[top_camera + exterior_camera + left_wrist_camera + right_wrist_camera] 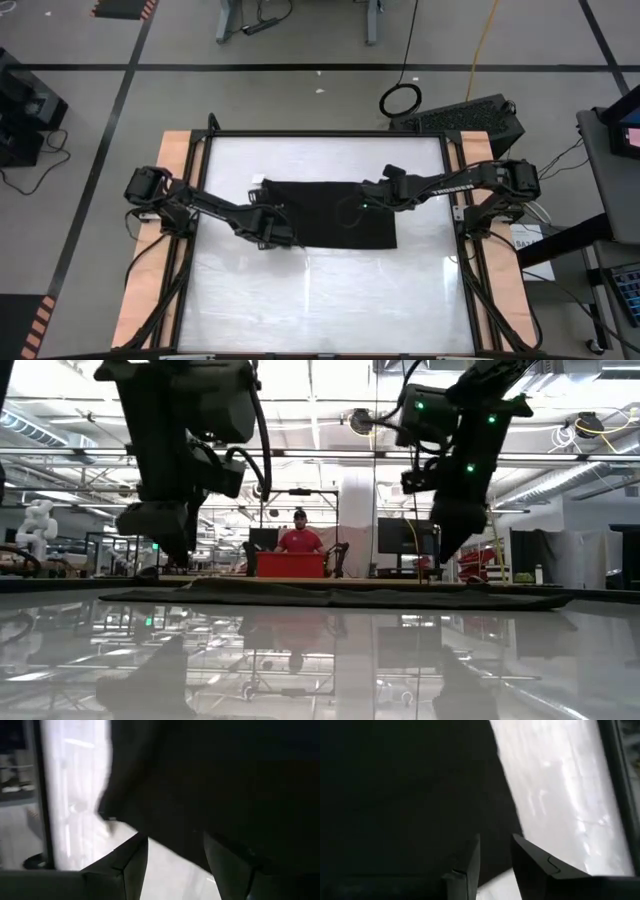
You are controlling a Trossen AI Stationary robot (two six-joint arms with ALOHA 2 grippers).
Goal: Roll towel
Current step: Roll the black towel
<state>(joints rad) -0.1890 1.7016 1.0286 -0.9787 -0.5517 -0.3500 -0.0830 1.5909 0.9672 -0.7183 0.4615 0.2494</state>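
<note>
White lettering "TROSSEN" runs along the right arm point(455, 183); no other text is legible.

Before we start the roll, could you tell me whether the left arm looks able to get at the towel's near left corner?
Probably yes: the left gripper hangs open just above the towel at that corner, nothing between.

One camera hangs above, looking straight down on the whole table point(325, 290) and both arms. Another sits at tabletop level, looking across into the room. A camera on each wrist peers close past its own fingers. All four share the towel point(330, 215) lying flat toward the table's far side.
</note>
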